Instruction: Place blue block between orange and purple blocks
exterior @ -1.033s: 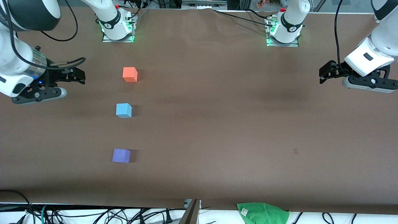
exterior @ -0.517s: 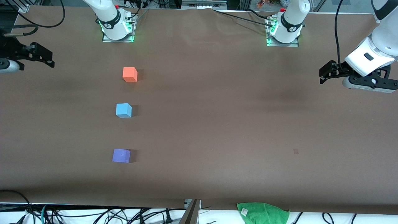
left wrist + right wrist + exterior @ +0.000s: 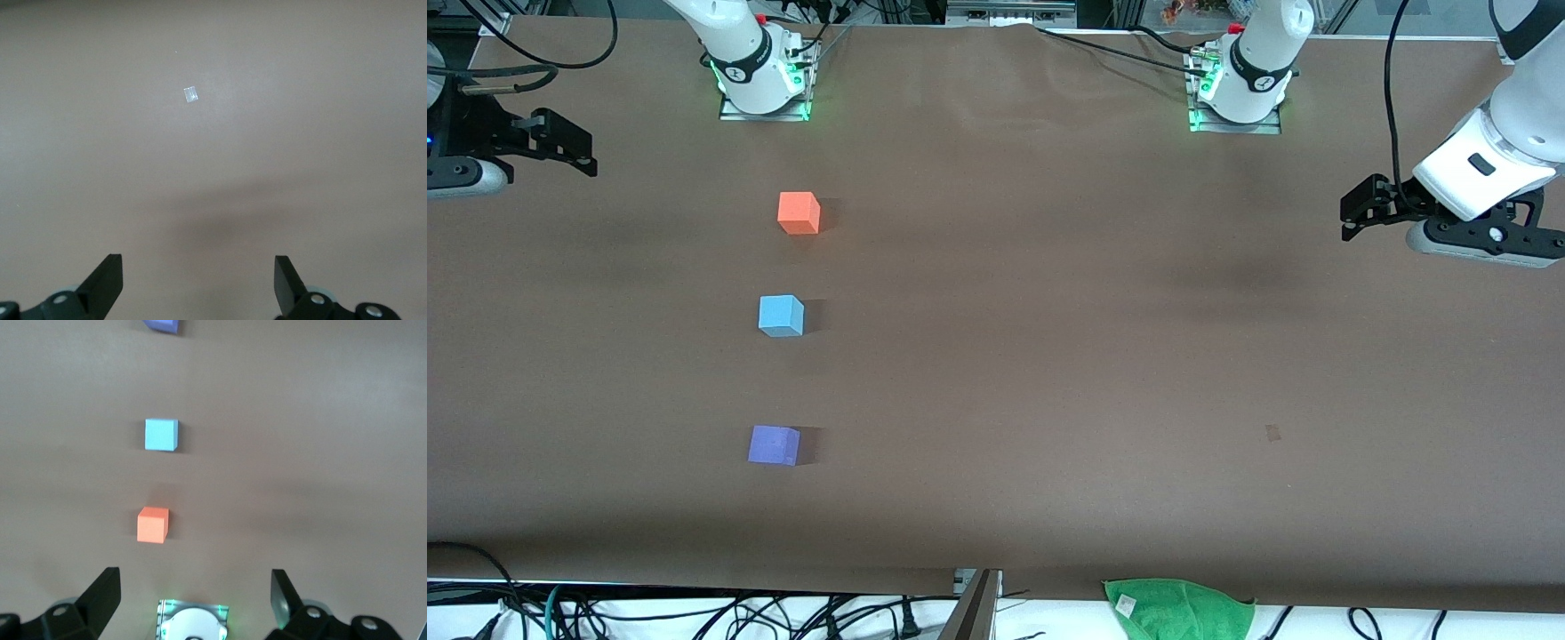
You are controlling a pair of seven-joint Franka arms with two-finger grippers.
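Sky-blue block [image 3: 781,316] between orange block [image 3: 798,213] and purple block [image 3: 773,445] — left gripper [image 3: 1353,213] and right gripper [image 3: 569,148] (both empty) wide open.

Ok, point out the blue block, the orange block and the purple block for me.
blue block [image 3: 781,315]: front view, on its top face.
orange block [image 3: 798,212]: front view, on its top face.
purple block [image 3: 773,444]: front view, on its top face.
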